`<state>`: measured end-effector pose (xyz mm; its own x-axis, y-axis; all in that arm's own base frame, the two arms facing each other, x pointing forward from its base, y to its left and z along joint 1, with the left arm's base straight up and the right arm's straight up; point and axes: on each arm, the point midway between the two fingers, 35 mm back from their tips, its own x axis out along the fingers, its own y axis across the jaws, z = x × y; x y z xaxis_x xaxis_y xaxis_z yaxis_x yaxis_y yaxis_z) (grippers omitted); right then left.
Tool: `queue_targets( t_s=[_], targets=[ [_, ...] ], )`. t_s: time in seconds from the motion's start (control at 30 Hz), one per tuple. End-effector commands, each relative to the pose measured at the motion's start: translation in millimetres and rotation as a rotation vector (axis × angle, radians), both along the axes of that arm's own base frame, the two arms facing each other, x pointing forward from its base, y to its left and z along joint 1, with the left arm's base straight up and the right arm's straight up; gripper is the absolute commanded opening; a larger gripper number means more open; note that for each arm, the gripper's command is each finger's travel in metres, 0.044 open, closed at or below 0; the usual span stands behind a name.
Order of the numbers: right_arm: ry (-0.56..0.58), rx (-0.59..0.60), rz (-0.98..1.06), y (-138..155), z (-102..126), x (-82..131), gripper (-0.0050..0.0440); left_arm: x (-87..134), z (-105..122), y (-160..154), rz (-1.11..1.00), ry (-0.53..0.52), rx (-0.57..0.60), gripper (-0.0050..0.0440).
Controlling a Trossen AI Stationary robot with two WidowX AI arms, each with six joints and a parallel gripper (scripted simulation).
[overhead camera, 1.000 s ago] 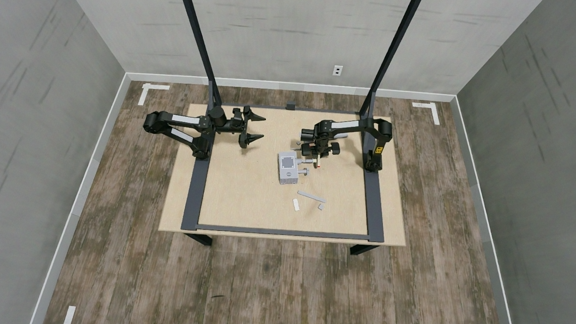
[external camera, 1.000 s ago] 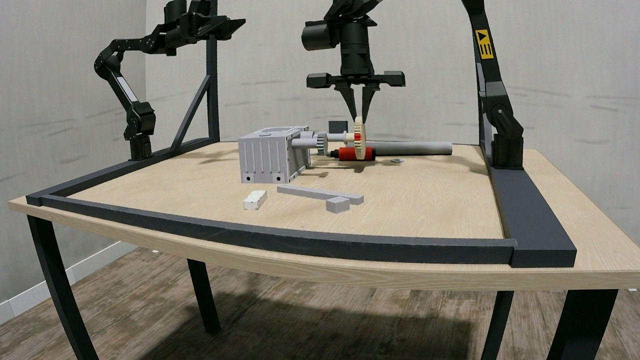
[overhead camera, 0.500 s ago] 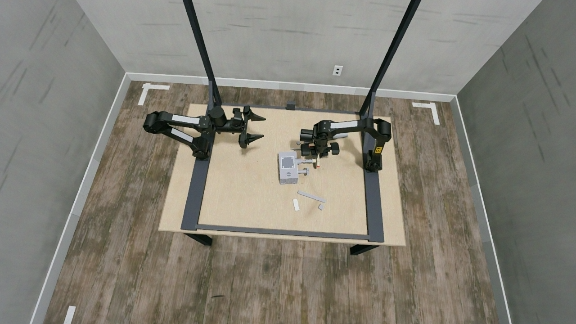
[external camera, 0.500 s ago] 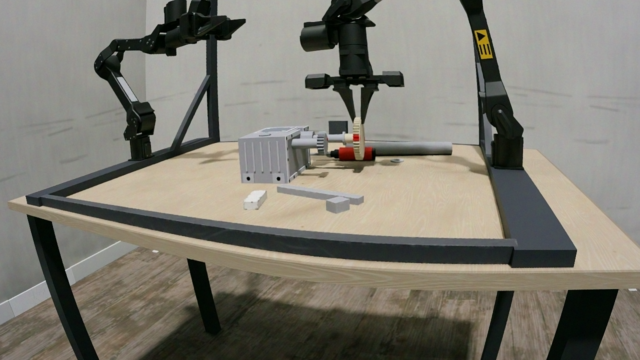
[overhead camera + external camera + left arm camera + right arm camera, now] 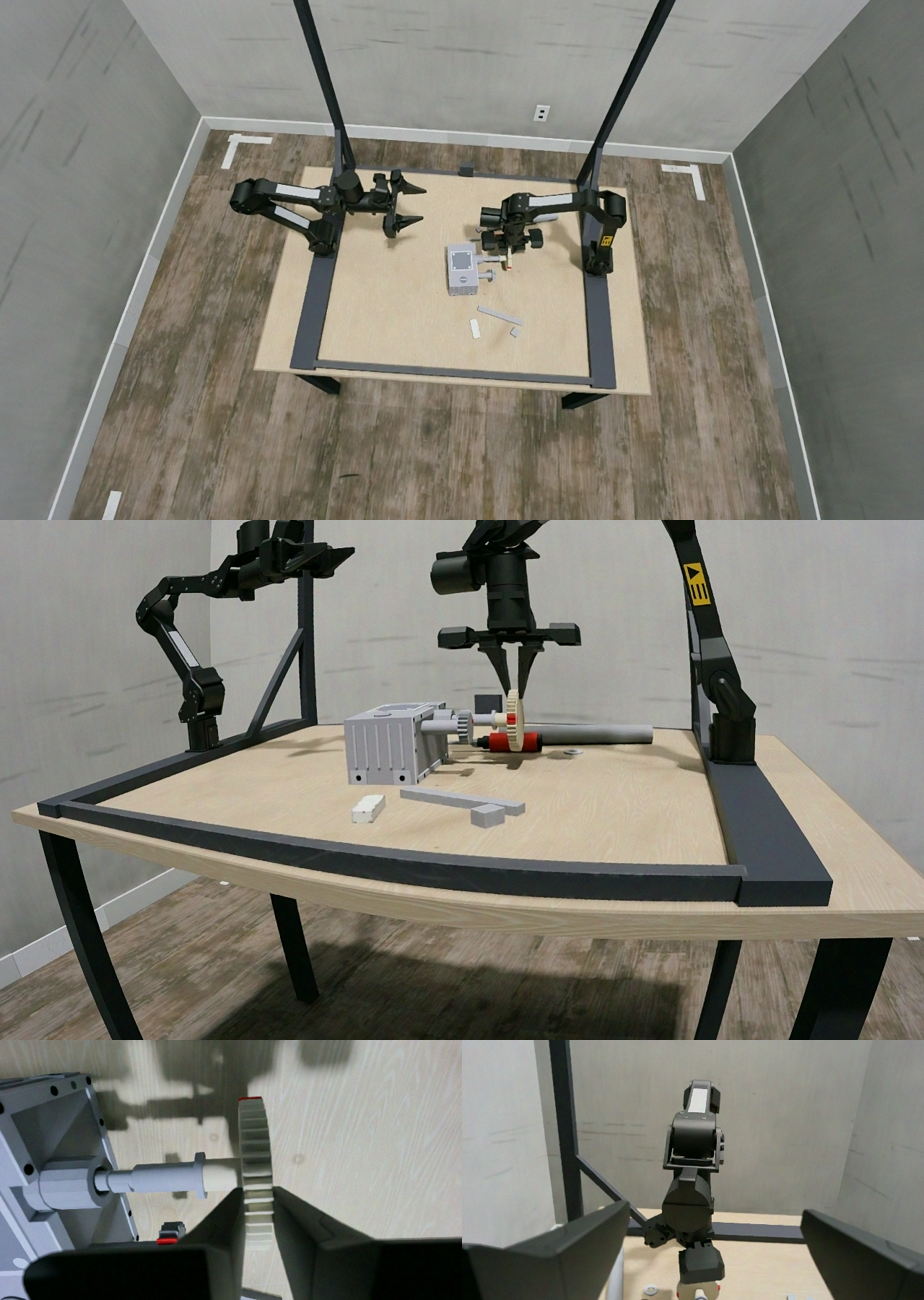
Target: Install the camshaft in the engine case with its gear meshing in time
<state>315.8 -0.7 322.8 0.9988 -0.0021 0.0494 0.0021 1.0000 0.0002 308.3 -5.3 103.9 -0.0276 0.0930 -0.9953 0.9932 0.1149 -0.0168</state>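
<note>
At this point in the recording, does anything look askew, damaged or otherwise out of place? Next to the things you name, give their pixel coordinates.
Nothing looks damaged or tipped. The engine case (image 5: pixel 461 274) (image 5: pixel 377 746) (image 5: pixel 68 1228) stands upright, and the camshaft (image 5: pixel 492 258) (image 5: pixel 484 718) (image 5: pixel 162 1178) appears roughly in line with its bearing (image 5: pixel 68 1192), its tip at the opening. The left jaws hold its big gear (image 5: pixel 513 730) (image 5: pixel 257 1166).

Camshaft (image 5: pixel 494 258) (image 5: pixel 488 718) (image 5: pixel 164 1178) (image 5: pixel 699 1293) level, tip in case bearing; cream gear (image 5: pixel 509 260) (image 5: pixel 514 721) (image 5: pixel 256 1159) (image 5: pixel 697 1288) unmeshed. Grey case (image 5: pixel 462 270) (image 5: pixel 395 744) (image 5: pixel 72 1184) upright.

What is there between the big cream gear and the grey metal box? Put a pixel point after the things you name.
A grey shaft (image 5: pixel 164 1178) bridges most of it, its thin tip just inside the round opening (image 5: pixel 102 1181) on the box (image 5: pixel 68 1182), as the left wrist view shows.
</note>
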Motion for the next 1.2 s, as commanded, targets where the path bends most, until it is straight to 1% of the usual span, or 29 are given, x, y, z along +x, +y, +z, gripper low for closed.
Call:
queue_targets(
  t_s=[0.0,0.03,0.17,0.33,0.57,0.6,0.67,0.73,0.9,1.03,1.1,1.13,1.17],
  targets=[
    [-0.039,0.004,0.012,3.0,16.4,-1.9,0.0400,7.9,7.0,2.2,0.001,-0.027,0.003,-0.0050],
    [-0.039,0.004,0.012,3.0,16.4,-1.9,0.0400,7.7,11.0,1.7,0.002,-0.043,0.002,-0.0050],
    [-0.039,0.004,0.012,3.0,16.4,-1.9,0.0400,8.7,6.8,2.4,0.001,-0.027,0.003,-0.0050],
    [-0.039,0.004,0.012,3.0,16.4,-1.9,0.0400,9.5,9.8,2.3,0.000,-0.035,0.003,-0.0050],
    [-0.039,0.004,0.012,3.0,16.4,-1.9,0.0400,11.7,7.5,2.8,0.001,-0.029,0.003,-0.0050],
    [-0.039,0.004,0.012,3.0,16.4,-1.9,0.0400,11.3,12.0,2.2,0.001,-0.045,0.002,-0.0050],
    [-0.039,0.004,0.012,3.0,16.4,-1.9,0.0400,11.3,12.0,2.2,0.001,-0.045,0.002,-0.0050],
    [-0.039,0.004,0.012,3.0,16.4,-1.9,0.0400,12.4,6.9,2.7,0.000,-0.026,0.003,-0.0050],
    [-0.039,0.004,0.012,3.0,16.4,-1.9,0.0400,13.5,9.5,3.1,0.001,-0.034,0.003,-0.0050],
    [-0.039,0.004,0.012,3.0,16.4,-1.9,0.0400,15.6,7.1,3.0,0.001,-0.031,0.003,-0.0050],
    [-0.039,0.004,0.012,3.0,16.4,-1.9,0.0400,15.8,10.6,3.2,0.001,-0.041,0.003,-0.0050],
    [-0.039,0.004,0.012,3.0,16.4,-1.9,0.0400,16.1,7.2,3.3,0.001,-0.030,0.003,-0.0050],
    [-0.039,0.004,0.012,3.0,16.4,-1.9,0.0400,15.7,11.7,2.9,0.002,-0.045,0.003,-0.0050]
  ],
)
